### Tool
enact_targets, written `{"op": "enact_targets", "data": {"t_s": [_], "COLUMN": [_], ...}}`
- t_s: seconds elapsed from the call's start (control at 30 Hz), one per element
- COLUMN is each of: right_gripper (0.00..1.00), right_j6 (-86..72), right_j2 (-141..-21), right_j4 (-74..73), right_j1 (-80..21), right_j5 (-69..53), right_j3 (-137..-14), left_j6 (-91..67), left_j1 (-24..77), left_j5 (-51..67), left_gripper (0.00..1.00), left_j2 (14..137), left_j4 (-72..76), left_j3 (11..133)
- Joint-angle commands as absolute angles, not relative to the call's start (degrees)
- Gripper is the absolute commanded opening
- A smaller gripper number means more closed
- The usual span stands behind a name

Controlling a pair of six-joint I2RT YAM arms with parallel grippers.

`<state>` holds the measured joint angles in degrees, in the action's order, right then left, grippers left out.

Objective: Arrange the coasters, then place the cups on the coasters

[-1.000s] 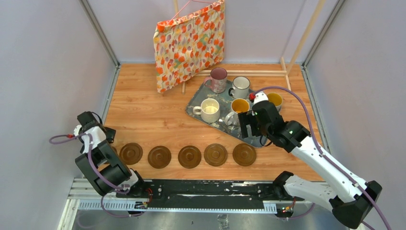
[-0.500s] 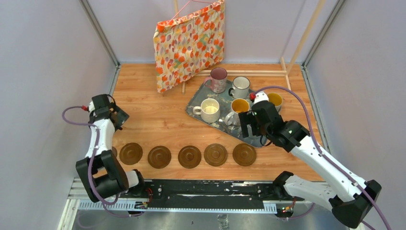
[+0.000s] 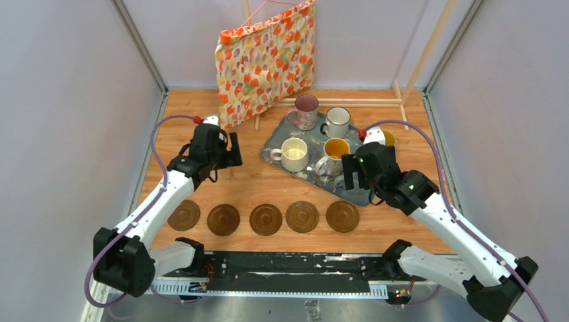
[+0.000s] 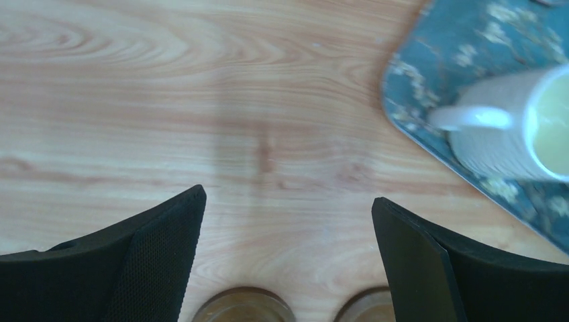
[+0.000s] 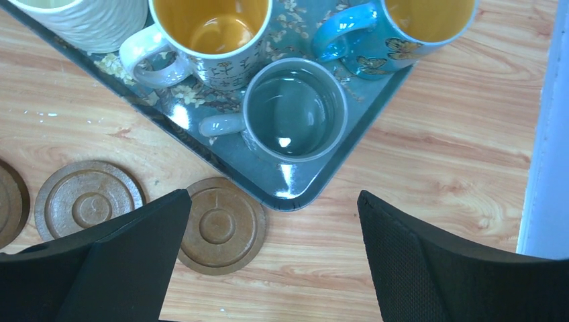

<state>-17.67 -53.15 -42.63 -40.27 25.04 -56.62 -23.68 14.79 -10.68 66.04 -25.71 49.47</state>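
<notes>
Wood-grain tabletop (image 3: 268,184), pale grey walls on three sides. Left hand (image 3: 228,151): released, nothing between the fingers, hovering over bare wood just left of the tray (image 3: 276,137), with the cream cup (image 4: 530,127) at the edge of its wrist view. Right hand (image 5: 274,196): likewise spread and empty, above the grey cup (image 5: 294,111) at the tray's near corner. Coasters (image 3: 266,219) in a row along the near side, five showing; cups (image 3: 306,111) crowded on the tray, none yet on a coaster.

Risk from here: closing off-centre on a rim or handle, tipping one cup into its tight-packed neighbours, or dragging the tray onto the nearest coaster (image 5: 218,225).

Against a second ago: left arm swung from the near-left corner up toward the tray; right hand barely shifted.
</notes>
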Motion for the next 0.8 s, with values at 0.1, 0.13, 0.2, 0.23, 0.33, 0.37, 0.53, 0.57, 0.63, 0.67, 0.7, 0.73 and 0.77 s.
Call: {"op": "enact_targets", "data": {"t_s": [0.1, 0.13, 0.2, 0.23, 0.33, 0.37, 0.53, 0.57, 0.63, 0.67, 0.7, 0.73, 0.77], "right_gripper": [1.0, 1.0, 1.0, 1.0, 1.0, 1.0, 1.0, 1.0, 1.0, 0.99, 0.99, 0.99, 0.98], "right_j6": [-21.15, -21.65, -22.63, -22.93, -23.42, -23.39, -23.24, -23.24, -23.18, -23.0, -22.89, -22.81, -22.84], "right_j2": [-50.79, -50.71, -50.29, -49.85, -48.7, -48.29, -46.28, -45.81, -44.74, -44.11, -43.52, -42.75, -41.8], "right_j4": [-46.24, -46.61, -47.28, -47.55, -48.43, -48.69, -50.77, -51.2, -51.7, -51.77, -51.81, -51.98, -52.09], "right_j1": [-40.77, -40.67, -40.54, -40.54, -40.52, -40.54, -40.56, -40.59, -40.52, -40.56, -40.52, -40.57, -40.52], "right_j5": [31.02, 31.33, 32.05, 32.41, 33.57, 33.95, 36.46, 36.96, 37.74, 38.02, 38.24, 38.63, 39.01], "right_j3": [-58.38, -58.44, -58.63, -58.69, -59.01, -59.18, -60.86, -61.6, -62.55, -62.96, -63.34, -63.7, -63.98], "left_j6": [-20.82, -20.77, -20.44, -20.29, -19.22, -18.76, -17.81, -17.43, -16.83, -16.39, -15.85, -15.07, -14.28], "left_j1": [28.89, 30.85, 34.97, 36.99, 42.85, 44.54, 53.38, 55.09, 58.02, 59.37, 60.46, 61.53, 62.63], "left_j5": [-8.79, -8.18, -7.86, -7.99, -8.8, -8.99, -8.11, -7.97, -7.47, -6.91, -6.23, -5.29, -4.94], "left_gripper": [1.0, 1.0, 1.0, 1.0, 1.0, 1.0, 1.0, 1.0, 1.0, 1.0, 1.0, 1.0, 1.0], "left_j2": [64.91, 65.21, 66.49, 67.4, 70.66, 71.75, 78.06, 80.23, 83.99, 86.15, 88.07, 89.9, 91.48], "left_j4": [-19.32, -18.06, -15.86, -15.04, -12.76, -12.02, -8.1, -7.34, -5.98, -5.57, -5.28, -4.8, -4.35], "left_j3": [51.06, 51.02, 51.22, 51.62, 53.5, 54.09, 58.08, 59.05, 61.23, 62.59, 64.03, 65.26, 66.48]}}
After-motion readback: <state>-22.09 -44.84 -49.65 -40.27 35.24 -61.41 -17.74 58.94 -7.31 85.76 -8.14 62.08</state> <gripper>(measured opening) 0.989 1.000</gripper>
